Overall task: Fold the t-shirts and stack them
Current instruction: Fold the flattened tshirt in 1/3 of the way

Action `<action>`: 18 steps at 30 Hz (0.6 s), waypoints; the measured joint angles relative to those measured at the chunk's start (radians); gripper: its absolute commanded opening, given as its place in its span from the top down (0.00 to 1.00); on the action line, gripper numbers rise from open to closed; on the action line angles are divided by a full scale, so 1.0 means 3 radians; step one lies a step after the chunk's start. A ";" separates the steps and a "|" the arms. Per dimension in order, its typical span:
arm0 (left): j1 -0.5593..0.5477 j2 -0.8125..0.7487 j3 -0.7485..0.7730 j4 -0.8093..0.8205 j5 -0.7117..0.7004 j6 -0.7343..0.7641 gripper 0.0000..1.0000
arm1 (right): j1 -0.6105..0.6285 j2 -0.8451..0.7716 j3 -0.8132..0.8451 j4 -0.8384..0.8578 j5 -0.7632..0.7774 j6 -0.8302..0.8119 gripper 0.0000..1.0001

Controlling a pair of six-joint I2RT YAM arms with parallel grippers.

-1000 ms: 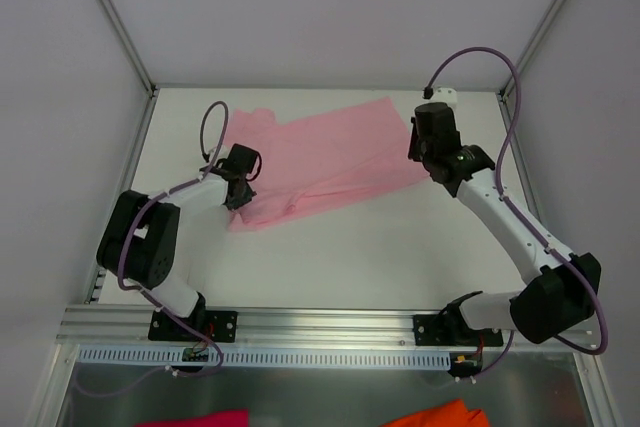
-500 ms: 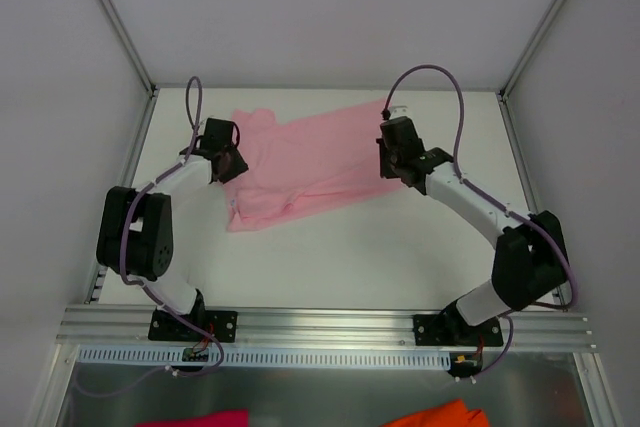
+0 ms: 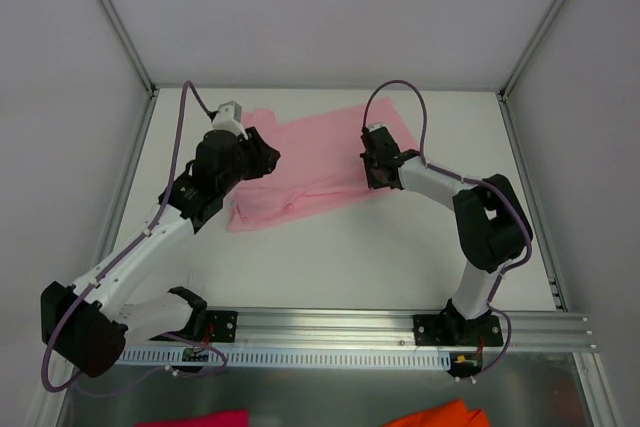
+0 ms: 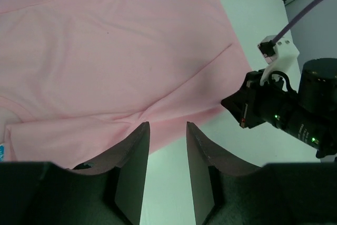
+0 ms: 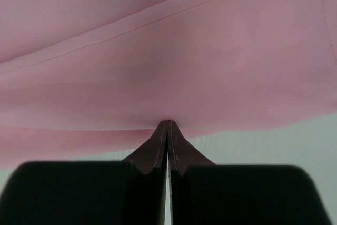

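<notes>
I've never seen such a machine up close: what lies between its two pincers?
Only the pink t-shirt, lying between the left pincer and the right pincer, as the top view shows.

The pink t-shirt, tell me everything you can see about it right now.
The t-shirt is plain light pink, thin soft cloth with short sleeves. It lies spread mostly flat and slanted across the far part of the white table, with shallow creases and a fold along its near edge. The right hand is shut and empty at that near edge towards the right. The left hand hangs open over its left end and does not grip it.
</notes>
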 measured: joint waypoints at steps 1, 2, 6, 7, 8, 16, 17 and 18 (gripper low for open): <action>-0.0052 -0.0103 -0.0071 0.0011 0.0000 -0.0001 0.66 | 0.0003 0.0006 -0.0001 0.0025 -0.0004 -0.0008 0.99; -0.0072 -0.0191 -0.0146 0.0011 -0.0009 -0.0001 0.66 | 0.0009 0.0011 -0.0001 0.0058 -0.0006 -0.0015 0.99; -0.0074 -0.0287 -0.0338 -0.0013 -0.0080 -0.0004 0.67 | 0.0029 0.0053 0.0008 0.0151 -0.0004 -0.0061 0.99; -0.0074 -0.0284 -0.0371 -0.0018 -0.0089 -0.0004 0.67 | 0.0032 0.0088 0.0019 0.0159 -0.0010 -0.0067 0.99; -0.0076 -0.0284 -0.0401 -0.0029 -0.0089 -0.0006 0.67 | 0.0038 0.0137 0.0034 0.0167 -0.0017 -0.0074 0.99; -0.0158 -0.0418 -0.0453 -0.0175 -0.0102 -0.0017 0.68 | 0.0062 0.0337 0.0100 0.0159 -0.0020 -0.0095 0.99; -0.0164 -0.0487 -0.0463 -0.0192 -0.0104 -0.0018 0.67 | 0.0064 0.0342 0.0104 0.0158 -0.0025 -0.0094 0.99; -0.0178 -0.0556 -0.0472 -0.0207 -0.0111 -0.0019 0.67 | 0.0064 0.0342 0.0107 0.0154 -0.0034 -0.0093 0.99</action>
